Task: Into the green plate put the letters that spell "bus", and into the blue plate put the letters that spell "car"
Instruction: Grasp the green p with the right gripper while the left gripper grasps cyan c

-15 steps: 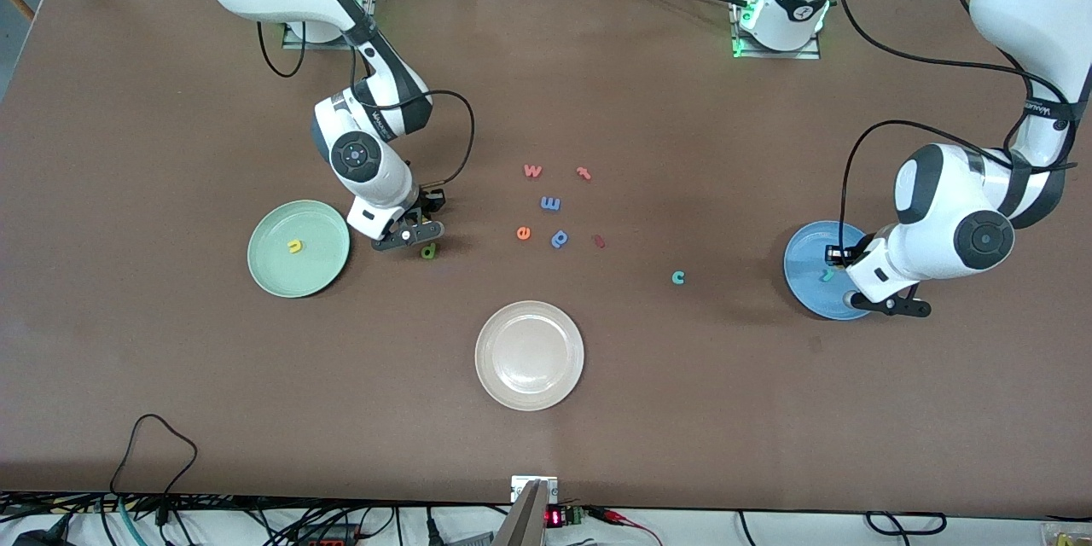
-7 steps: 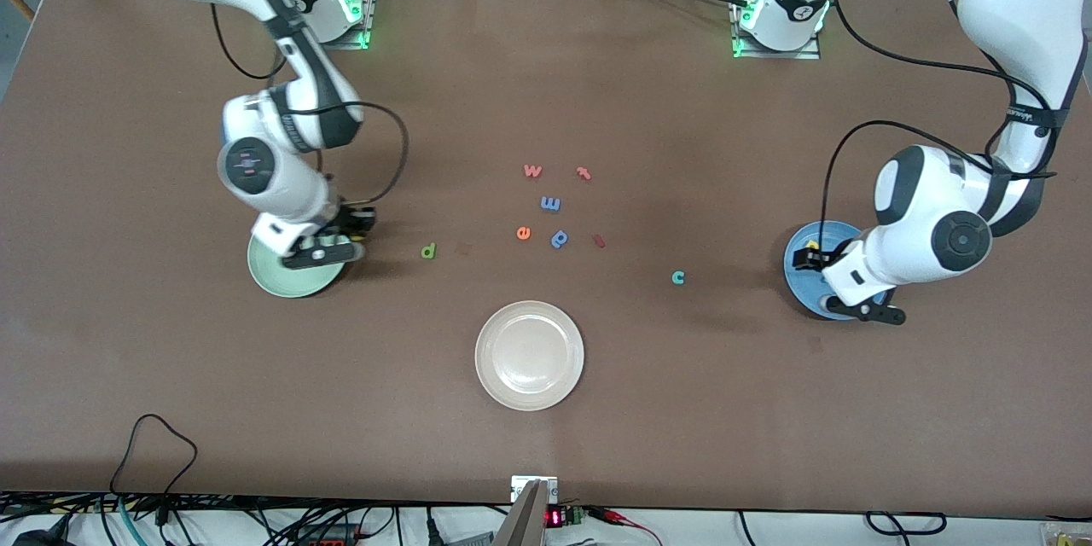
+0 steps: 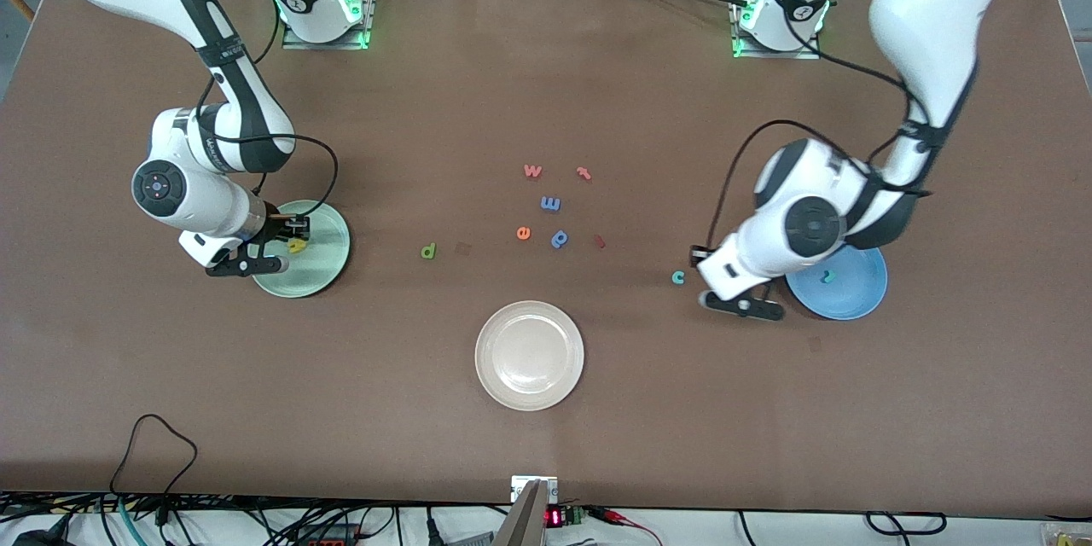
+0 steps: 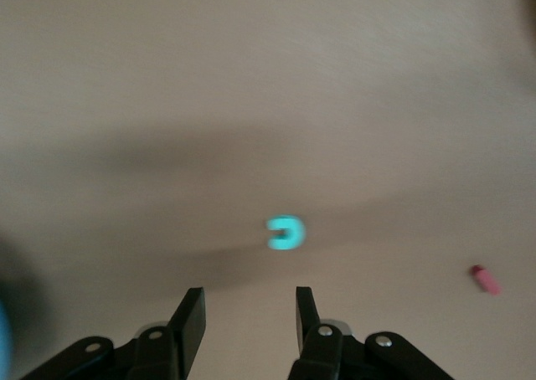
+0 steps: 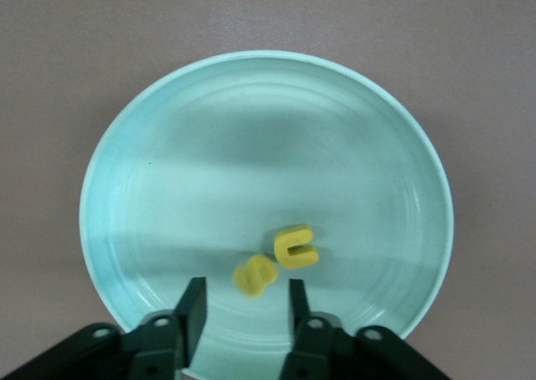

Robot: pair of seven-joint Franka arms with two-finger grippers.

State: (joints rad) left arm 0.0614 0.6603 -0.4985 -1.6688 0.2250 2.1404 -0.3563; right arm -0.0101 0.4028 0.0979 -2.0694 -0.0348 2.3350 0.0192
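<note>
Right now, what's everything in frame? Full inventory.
green plate: 1, mint, right arm's end
yellow u, yellow s: 1 each, side by side in green plate
green d: 1, on table, between green plate and stray letters
blue plate: 1, bright blue, left arm's end
teal r: 1, in blue plate
teal c: 1, on table beside blue plate
cream plate: 1, mid-table, nearest front camera
stray letters: 6, mid-table: w, t, m, e, p, a thin red one
right gripper: open, over green plate
left gripper: open, over table by teal c
</note>
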